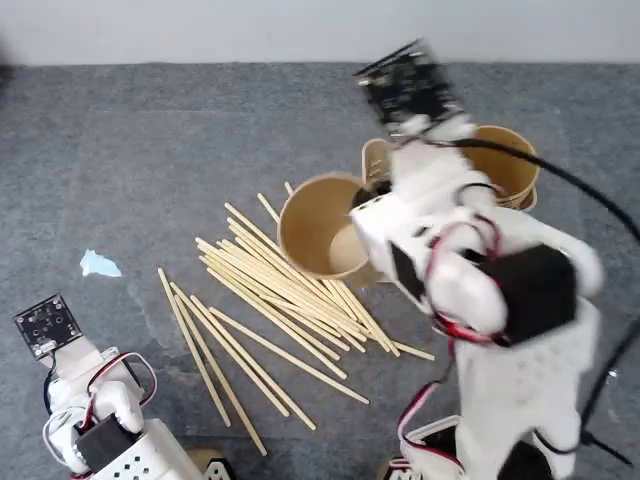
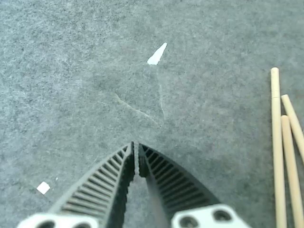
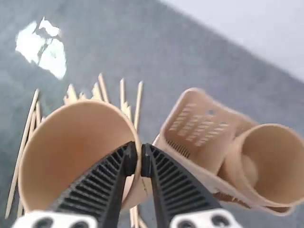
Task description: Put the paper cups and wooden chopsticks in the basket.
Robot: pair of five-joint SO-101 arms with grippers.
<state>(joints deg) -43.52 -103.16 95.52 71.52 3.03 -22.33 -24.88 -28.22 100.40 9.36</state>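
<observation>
Paper cup (image 1: 315, 228) held up just beside basket (image 3: 199, 126), right fingers (image 3: 109, 180) pinching its rim. I'm worrying thin wall is buckling, cup slipping onto chopsticks (image 1: 270, 290), or swinging into second cup (image 1: 505, 165) at basket. Left fingers (image 2: 109, 180) closed, empty, well apart from basket.

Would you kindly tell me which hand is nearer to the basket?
Right. The right hand is shut on a cup at its rim, just beside the basket; the left hand is shut over bare carpet, beyond the chopsticks.
</observation>
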